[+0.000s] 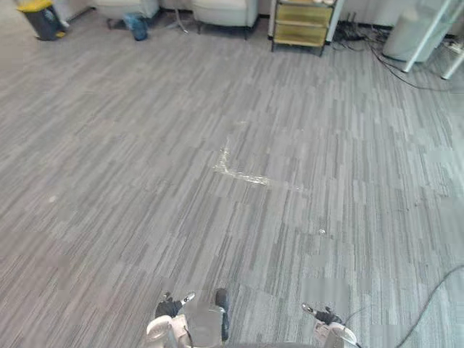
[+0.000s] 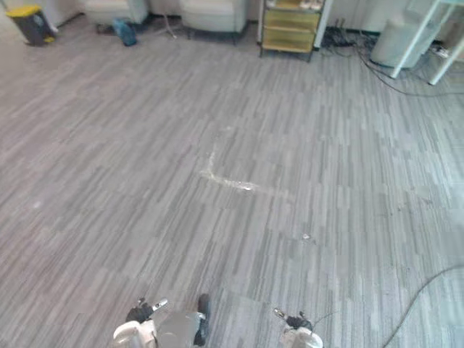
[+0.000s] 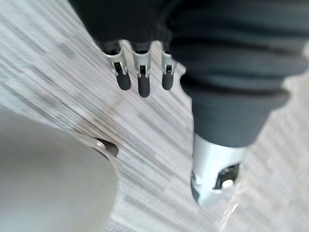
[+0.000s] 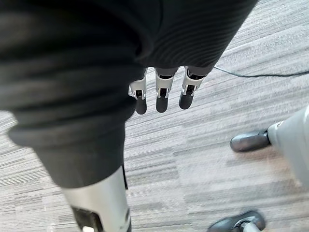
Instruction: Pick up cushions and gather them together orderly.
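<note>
- The left hand (image 3: 143, 77) hangs over the grey striped carpet (image 1: 145, 181). Its fingers are straight and relaxed, the thumb apart from them, and it grasps nothing.
- The right hand (image 4: 161, 94) hangs over the carpet in the same way, fingers straight and released, nothing in it.
- In the eye views both hands sit at the near edge, low and well apart from the furniture.
- A pale L-shaped tape mark (image 1: 239, 172) lies on the carpet near the middle.
- Along the far edge stand a pale upholstered seat (image 1: 225, 11) and a second pale seat (image 1: 127, 6).
- Whether any cushions lie on or by those seats cannot be told.
- A dark bin with a yellow lid (image 1: 40, 18) stands at the far left corner, and a small blue container (image 1: 135, 25) is just beside the second seat.
- A wooden rack with open shelves (image 1: 301, 22) stands right of the seats, with a tangle of wall cables (image 1: 359, 36) on the floor next to it.
</note>
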{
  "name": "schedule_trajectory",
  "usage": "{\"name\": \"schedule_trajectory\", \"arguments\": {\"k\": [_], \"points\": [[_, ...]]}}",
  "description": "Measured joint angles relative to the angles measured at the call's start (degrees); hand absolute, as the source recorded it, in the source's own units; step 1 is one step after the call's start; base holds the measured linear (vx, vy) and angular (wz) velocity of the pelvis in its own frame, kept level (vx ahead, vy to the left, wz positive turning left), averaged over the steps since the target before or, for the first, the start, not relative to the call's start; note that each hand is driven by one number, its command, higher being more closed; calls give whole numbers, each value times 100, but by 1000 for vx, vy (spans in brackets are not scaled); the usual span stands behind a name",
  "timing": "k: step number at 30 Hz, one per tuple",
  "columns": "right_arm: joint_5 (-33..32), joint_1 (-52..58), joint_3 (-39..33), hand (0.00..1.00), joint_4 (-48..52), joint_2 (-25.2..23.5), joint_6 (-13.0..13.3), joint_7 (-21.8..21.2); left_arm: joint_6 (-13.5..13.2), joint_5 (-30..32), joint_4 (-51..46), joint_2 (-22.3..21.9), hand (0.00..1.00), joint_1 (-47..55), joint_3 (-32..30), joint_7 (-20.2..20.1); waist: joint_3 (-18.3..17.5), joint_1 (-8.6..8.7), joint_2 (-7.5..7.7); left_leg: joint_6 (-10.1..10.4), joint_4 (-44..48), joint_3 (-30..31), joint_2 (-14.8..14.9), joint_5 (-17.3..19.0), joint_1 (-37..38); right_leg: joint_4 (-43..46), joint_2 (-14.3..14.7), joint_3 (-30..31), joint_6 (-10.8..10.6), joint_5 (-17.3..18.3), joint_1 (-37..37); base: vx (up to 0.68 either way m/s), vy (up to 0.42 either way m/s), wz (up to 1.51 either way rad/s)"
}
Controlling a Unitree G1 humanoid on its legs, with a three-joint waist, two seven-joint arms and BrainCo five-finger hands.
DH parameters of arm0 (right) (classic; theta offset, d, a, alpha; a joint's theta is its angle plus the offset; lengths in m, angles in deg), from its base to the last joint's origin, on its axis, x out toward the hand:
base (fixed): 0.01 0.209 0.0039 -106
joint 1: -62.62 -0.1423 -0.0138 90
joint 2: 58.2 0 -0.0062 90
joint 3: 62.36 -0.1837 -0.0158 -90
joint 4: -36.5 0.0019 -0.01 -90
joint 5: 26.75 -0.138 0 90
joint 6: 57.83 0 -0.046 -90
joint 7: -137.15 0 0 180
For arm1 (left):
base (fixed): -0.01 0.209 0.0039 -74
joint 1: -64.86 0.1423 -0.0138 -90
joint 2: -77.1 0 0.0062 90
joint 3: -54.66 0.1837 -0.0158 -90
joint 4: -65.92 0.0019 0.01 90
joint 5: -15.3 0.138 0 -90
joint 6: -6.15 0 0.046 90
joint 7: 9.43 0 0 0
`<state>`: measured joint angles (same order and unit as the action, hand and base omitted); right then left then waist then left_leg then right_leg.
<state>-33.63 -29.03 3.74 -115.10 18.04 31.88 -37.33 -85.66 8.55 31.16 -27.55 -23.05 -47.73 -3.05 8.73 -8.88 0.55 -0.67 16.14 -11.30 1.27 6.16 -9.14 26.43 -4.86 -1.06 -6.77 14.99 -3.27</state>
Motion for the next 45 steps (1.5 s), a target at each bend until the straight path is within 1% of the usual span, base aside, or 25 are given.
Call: {"name": "schedule_trajectory", "arguments": {"k": [1, 2, 4, 8, 9, 12, 14, 16, 17, 20, 22, 24, 26, 27, 28, 29, 30, 31, 34, 36, 37, 38, 40, 42, 45], "points": [[7, -7, 51, 0, -2, 3, 0, -3, 6, 1, 41, 12, 0, -3, 53, -2, 26, 21, -13, -56, -20, -53, -9, 140, 304, 1068, -100, -5, -484, -228, 362, 503, 128, -48], [10, 19, 107, 0, -16, -3, 1, -52, 32, 2, 141, 34, 0, -16, 135, -3, 81, 124, -66, -70, -107, -6, -10, 361, 854, 2293, -256, -172, -728, -369, 726, 572, 116, -22], [20, 125, 231, 0, 12, -6, 0, -71, 67, 1, 178, 45, 0, -22, 226, 10, 106, 252, -135, -88, -501, -25, 10, 436, 1642, 2720, -582, -821, -129, -82, 1033, 445, 58, -1], [15, 117, 212, 0, -6, 25, 16, -93, 63, 2, 207, 154, 0, -92, 241, 6, 99, 410, -135, 35, -1067, 0, 233, 599, 2246, 1047, -548, -1425, 263, -50, 1805, 450, -76, 8], [0, 54, 104, 0, -19, 45, 31, -103, 71, 7, 293, 231, 0, -96, 283, 1, 120, 510, -104, 88, -1130, 52, 283, 759, 2433, -318, -398, -1232, 364, -691, 2087, 362, -159, 12], [3, 152, 5, 0, -46, 77, 22, -99, 98, 60, 398, 311, 0, 55, 268, -3, 121, 593, -13, 109, -1035, 351, 204, 1010, 2713, -1071, -285, -746, 353, -1404, 2070, 507, -264, 25], [7, 259, -165, 0, -94, 220, -12, -96, 91, 61, 355, 126, 0, 202, 0, -6, 56, 581, -207, 140, 273, 855, 410, 1091, 2423, -466, -155, -738, 582, -1316, 1948, 580, -349, 37], [-9, 327, -189, 0, 29, 370, 0, -68, 96, 21, 243, -201, 0, 261, -254, -14, 48, 582, -686, 600, 3205, 1193, 966, 386, 1017, -661, 207, -1070, 723, -906, 1429, 571, -287, 35], [-8, 314, -182, 0, 18, 407, -3, -44, 87, -18, 133, -272, 0, 261, -305, -42, 133, 533, -797, 563, 4106, 1060, 1189, 284, 547, -824, 379, -1105, 853, -796, 1036, 539, -197, 21], [-39, 170, -186, 0, -80, 251, -26, -38, 24, -17, -24, -151, 0, 260, -184, -59, 239, 430, -589, 415, 4076, 497, 1048, 718, -56, -1340, 374, -1118, 902, -620, 98, 485, -171, 2], [-52, 31, -251, 0, -78, 225, -27, -32, -20, -15, -110, -140, 0, 242, -182, -61, 239, 316, -531, 317, 2491, 132, 711, 813, -402, -1824, 341, -1076, 868, -566, -391, 504, -93, -24], [-53, -24, -332, 0, -57, 224, -25, -26, -26, -12, -131, -173, 0, 228, -189, -44, 230, 236, -534, 362, 577, 127, 347, 434, -504, -2120, 301, -1028, 790, -481, -633, 411, 8, -13], [-51, -37, -259, 0, -48, 231, -20, 0, -23, -8, -136, -181, 0, 217, -229, -28, 168, 50, -589, 450, -451, 262, 225, -447, -781, -2417, 400, -875, 628, -288, -924, 483, 118, -34], [-49, -29, -234, 0, -55, 121, -27, 12, -2, 2, -79, -71, 0, 203, -236, -5, 97, -29, -409, 152, -434, 246, 93, -926, -728, -2456, 272, -767, 488, -194, -1101, 787, 170, -33], [-49, -44, -234, 0, -55, 68, -27, 14, 9, 4, -75, -4, 0, 192, -245, -11, 83, -57, -329, 76, -407, 229, 13, -933, -710, -2451, 185, -769, 463, -143, -1151, 708, 116, -9], [-46, -25, -233, 0, -50, -1, -25, 12, 18, 20, -72, 68, 0, 186, -250, 0, 65, -40, -137, -224, -269, 224, -112, -836, -681, -2332, 34, -723, 437, -150, -1166, 839, 114, 7], [-40, 47, -181, 0, -51, -30, -26, -4, 21, 27, -64, 94, 0, 200, -383, 1, -42, -70, 64, -307, -51, 132, -238, -570, -570, -1704, -140, -549, 301, -228, -1033, 520, 74, 8], [-24, 49, -186, 0, -53, -29, -25, -7, 24, 27, -48, 110, 0, 201, -399, 1, -58, -75, 95, -326, -39, 135, -281, -493, -485, -1408, -176, -492, 266, -248, -962, 739, 150, 9], [22, 41, -101, 0, -52, -2, -13, -58, 120, 55, 134, 240, 0, 179, -182, -28, -44, -19, 108, -326, -168, 244, -358, -8, 391, 1906, -355, -118, -884, -999, 149, 557, 121, 17], [23, 131, 93, 0, -3, -1, -17, -97, 149, 74, 149, 231, 0, 185, -126, -30, -17, 66, 74, -332, -442, 306, -425, 34, 1073, 3084, -639, -358, -732, -937, 636, 484, 79, 26], [23, 152, 121, 0, 2, 7, -10, -111, 149, 97, 163, 203, 0, 179, -36, -29, 37, 105, -38, -371, -774, 398, -401, 75, 1620, 3192, -754, -647, -343, -703, 854, 498, 30, 17], [24, 157, 124, 0, -14, -8, -18, -115, 149, 97, 175, 190, 0, 183, 68, -31, 81, 190, -128, -367, -1129, 432, -374, 134, 2107, 2840, -835, -945, -51, -405, 1128, 477, 4, 18], [24, 140, 107, 0, 0, 27, 6, -151, 146, 99, 214, 189, 0, 143, 107, -31, 95, 297, -147, -385, -1202, 512, -328, 313, 2324, 1725, -756, -1165, 91, -297, 1485, 401, -77, 28], [20, 182, 51, 0, -8, 35, 5, -172, 144, 110, 274, 180, 0, 72, 104, -35, 89, 383, -147, -332, -1194, 630, -239, 506, 2440, 291, -498, -1170, 220, -591, 1648, 370, -149, 40], [10, 276, -102, 0, -13, 27, 1, -189, 135, 201, 281, 173, 0, 136, 31, -43, 98, 505, -22, -108, -1190, 944, -202, 1022, 2848, -1578, -159, -780, 225, -1606, 1724, 453, -242, 48]]}}
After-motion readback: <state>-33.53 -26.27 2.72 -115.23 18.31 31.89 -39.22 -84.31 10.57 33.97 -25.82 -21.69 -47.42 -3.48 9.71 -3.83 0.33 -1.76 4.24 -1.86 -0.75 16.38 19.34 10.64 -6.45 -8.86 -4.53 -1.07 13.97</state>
